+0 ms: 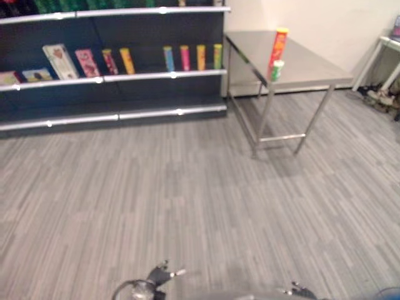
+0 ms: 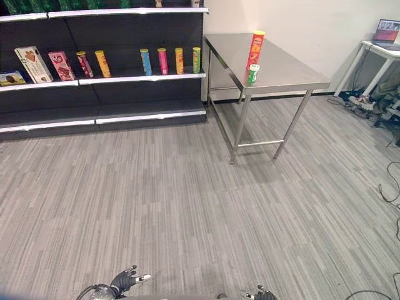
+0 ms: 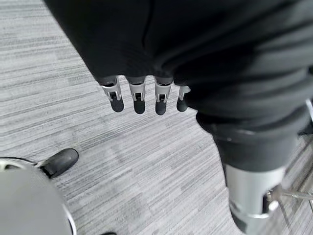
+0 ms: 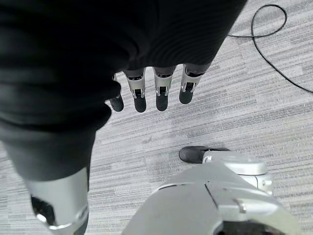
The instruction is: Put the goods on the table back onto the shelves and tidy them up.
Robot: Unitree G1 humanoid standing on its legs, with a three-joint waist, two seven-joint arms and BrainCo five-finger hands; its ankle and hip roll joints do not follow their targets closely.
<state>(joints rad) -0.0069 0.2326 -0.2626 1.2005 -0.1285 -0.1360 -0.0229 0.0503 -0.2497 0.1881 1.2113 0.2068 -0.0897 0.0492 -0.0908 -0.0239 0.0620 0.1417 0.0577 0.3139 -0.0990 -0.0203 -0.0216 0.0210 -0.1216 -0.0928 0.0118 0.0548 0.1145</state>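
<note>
Left eye view: far ahead, a tall red can (image 1: 278,48) and a small green-and-white can (image 1: 277,70) upright, just beside each other near the steel surface's (image 1: 312,69) front-left edge; shelves (image 1: 112,77) left of it, carrying cans and boxes.

Left wrist view: left hand (image 3: 146,58) hanging over the carpet, fingers (image 3: 139,98) straight, holding nothing, well apart from both cans.

Right wrist view: right hand (image 4: 146,54) likewise, fingers (image 4: 162,94) straight, empty.

Grey striped carpet (image 2: 187,212) covers the floor; dark shelving (image 2: 144,47) with pale edge strips stands along the far side; beside it, a steel table (image 2: 294,72) on thin legs sits against a plain cream wall (image 2: 312,25); a white table (image 2: 381,53) stands at the far right, with cables (image 2: 387,187) on the floor near it.
</note>
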